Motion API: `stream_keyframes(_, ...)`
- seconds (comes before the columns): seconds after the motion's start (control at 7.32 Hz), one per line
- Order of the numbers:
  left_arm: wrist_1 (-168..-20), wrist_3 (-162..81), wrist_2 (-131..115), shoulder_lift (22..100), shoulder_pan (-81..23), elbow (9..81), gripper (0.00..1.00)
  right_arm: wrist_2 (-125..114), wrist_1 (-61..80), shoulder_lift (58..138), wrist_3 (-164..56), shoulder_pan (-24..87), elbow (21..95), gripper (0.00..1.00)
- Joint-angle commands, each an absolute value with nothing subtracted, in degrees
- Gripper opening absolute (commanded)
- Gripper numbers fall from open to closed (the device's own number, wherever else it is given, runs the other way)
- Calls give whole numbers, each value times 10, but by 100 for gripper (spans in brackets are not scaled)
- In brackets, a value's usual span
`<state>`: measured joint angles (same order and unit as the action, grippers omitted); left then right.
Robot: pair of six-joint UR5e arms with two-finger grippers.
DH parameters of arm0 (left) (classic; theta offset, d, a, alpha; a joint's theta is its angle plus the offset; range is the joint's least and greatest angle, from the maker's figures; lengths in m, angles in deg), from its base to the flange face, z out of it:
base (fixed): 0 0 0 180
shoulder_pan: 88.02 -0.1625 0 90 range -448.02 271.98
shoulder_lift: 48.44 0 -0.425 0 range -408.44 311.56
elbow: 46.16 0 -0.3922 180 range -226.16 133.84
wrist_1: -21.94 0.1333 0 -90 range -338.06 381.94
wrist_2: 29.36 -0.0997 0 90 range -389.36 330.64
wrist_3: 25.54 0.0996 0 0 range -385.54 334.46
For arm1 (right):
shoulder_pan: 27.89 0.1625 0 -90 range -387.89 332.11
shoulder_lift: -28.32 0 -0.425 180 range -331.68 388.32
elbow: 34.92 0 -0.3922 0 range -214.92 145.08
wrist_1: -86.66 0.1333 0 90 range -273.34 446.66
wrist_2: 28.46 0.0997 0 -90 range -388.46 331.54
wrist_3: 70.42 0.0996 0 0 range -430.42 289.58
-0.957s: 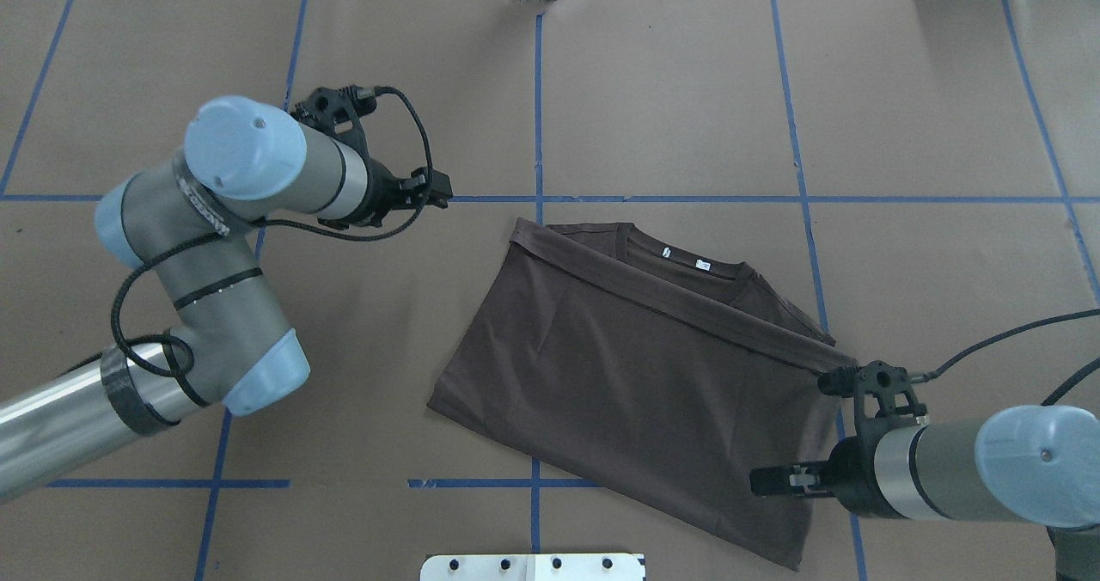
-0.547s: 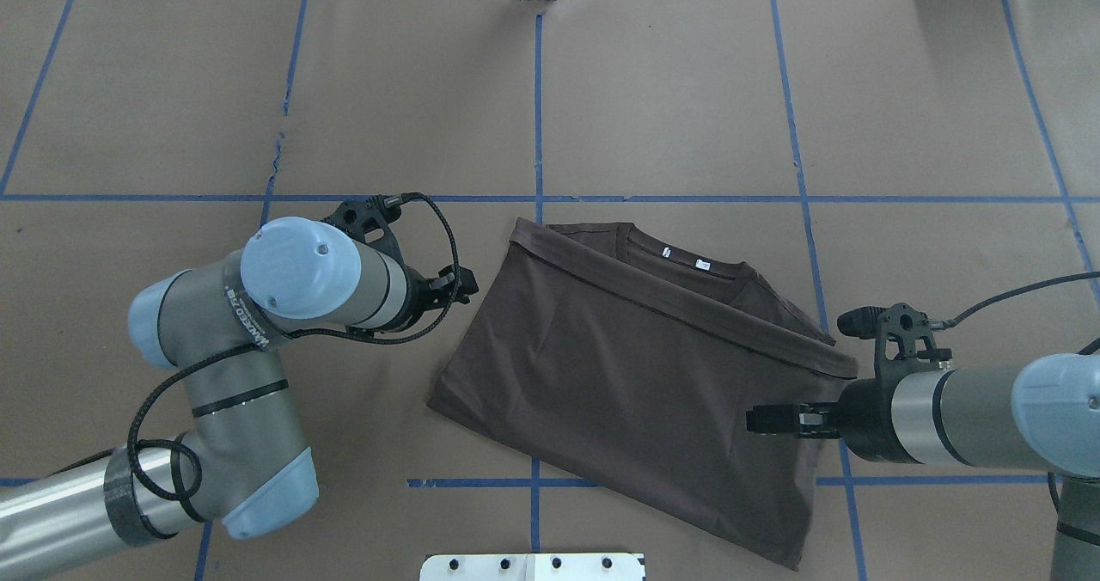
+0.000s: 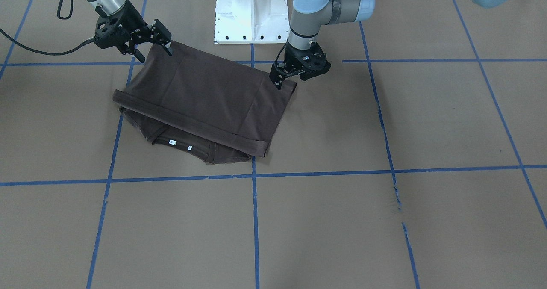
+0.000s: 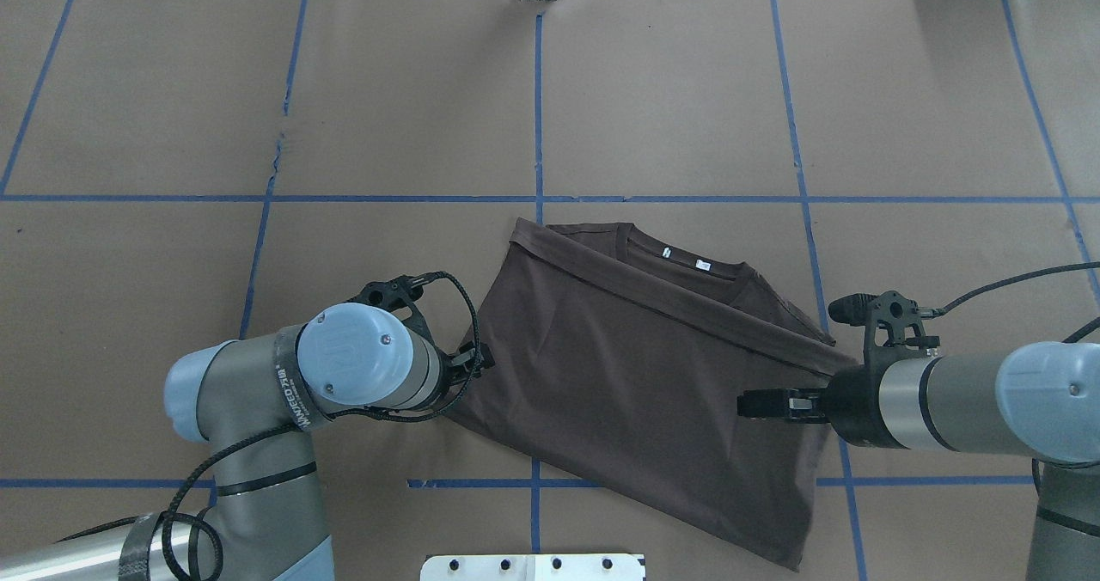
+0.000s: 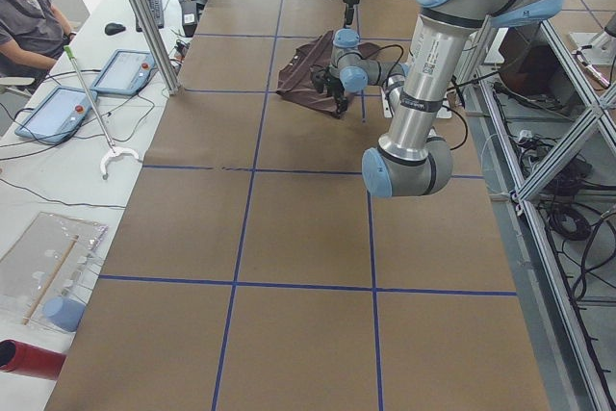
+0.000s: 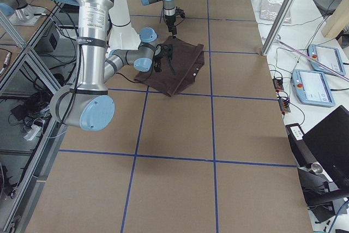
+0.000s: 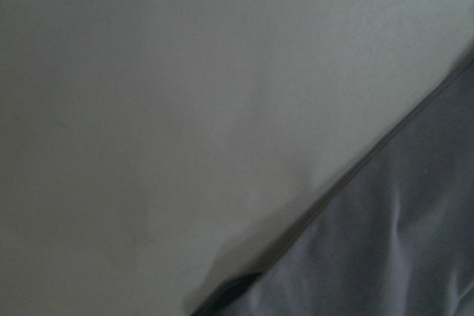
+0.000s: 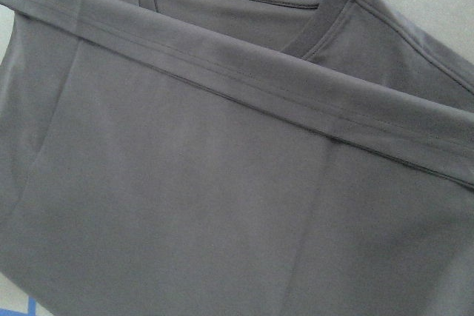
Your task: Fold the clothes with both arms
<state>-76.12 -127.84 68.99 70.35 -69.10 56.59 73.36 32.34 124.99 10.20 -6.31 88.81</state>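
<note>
Overhead exterior: R gripper (image 4: 744,405) fingers apart, empty, over folded T-shirt (image 4: 636,375); L gripper (image 4: 481,360) at shirt's side, I can't tell opening.

Brown paper (image 4: 687,91) covered the table, crossed by a grid of blue tape lines (image 4: 539,117). A short break (image 4: 277,147) ran in a tape line at ten o'clock from the overhead view's centre. A white metal base plate (image 3: 252,13) stood at twelve o'clock in the front-facing view. In the left side view, a side bench (image 5: 58,190) at nine o'clock carried two teach pendants (image 5: 120,72), a keyboard (image 5: 154,7) and a mouse (image 5: 115,28). A seated person (image 5: 29,12) was at eleven o'clock and a red cylinder (image 5: 29,358) at seven o'clock
</note>
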Motion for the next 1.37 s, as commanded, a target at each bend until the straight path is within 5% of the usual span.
stream_keyframes(0.0, -784, -1290, 684, 707, -693, 543, 92, 735, 323, 1243, 104, -62, 887, 100)
stream_keyframes(0.55, -779, -1293, 683, 701, -692, 552, 6, 735, 323, 1243, 104, -60, 888, 100)
stream_keyframes(1.23, -766, -1285, 683, 702, -662, 547, 0, 733, 323, 1244, 106, -61, 887, 100)
